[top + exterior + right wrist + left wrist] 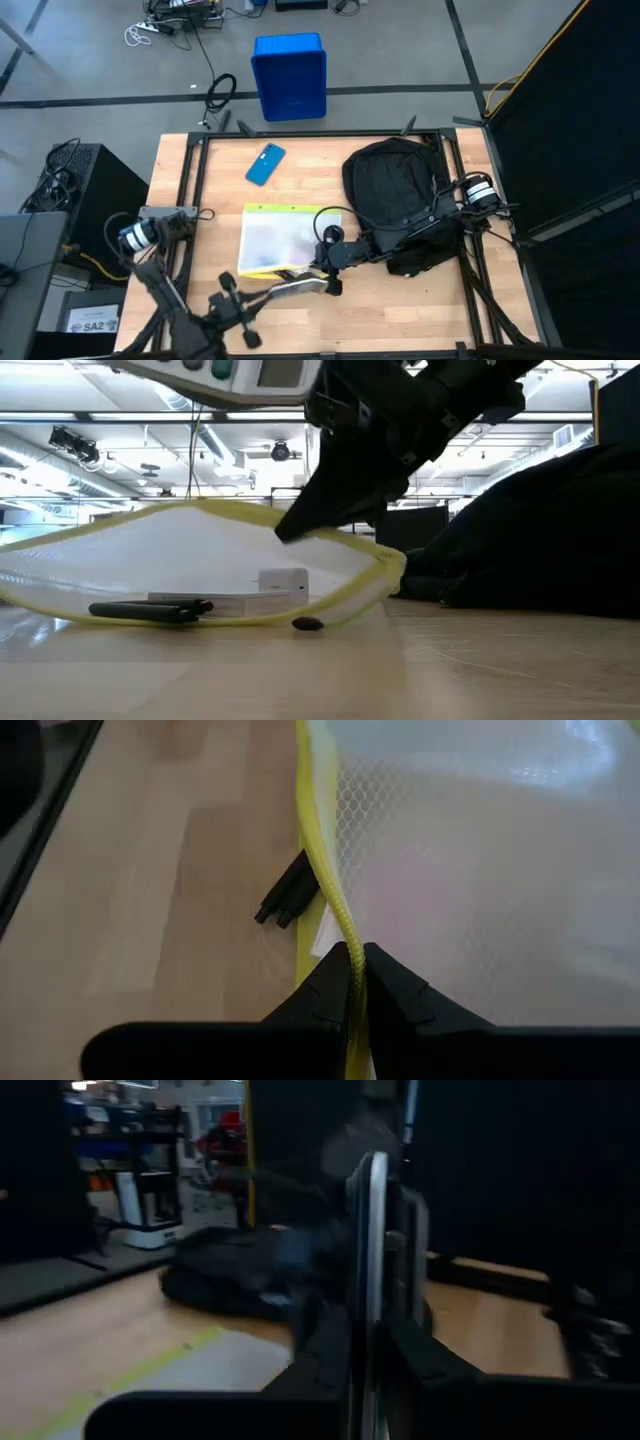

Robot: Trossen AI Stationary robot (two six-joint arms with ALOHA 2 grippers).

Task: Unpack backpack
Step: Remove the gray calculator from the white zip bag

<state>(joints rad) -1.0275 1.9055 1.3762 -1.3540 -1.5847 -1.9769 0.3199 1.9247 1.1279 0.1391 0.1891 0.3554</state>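
Right gripper (355, 960) has its jaws pinched on the mesh pouch (280, 240)'s yellow edge, mid-desk beside the backpack (395, 185). Left gripper (325, 285) clamps a silver calculator (290, 288) near the front edge.

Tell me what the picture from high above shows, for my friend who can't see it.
The right gripper pinches the edge of a yellow-trimmed clear pouch on a wooden table, beside a black backpack. A blue phone lies nearby, and the left gripper holds a flat silver thing.

On the desk (400, 300): one black backpack (395, 185), one yellow-edged mesh pouch (280, 240), one blue phone (265, 164), and one blue bin (290, 76) on the floor.
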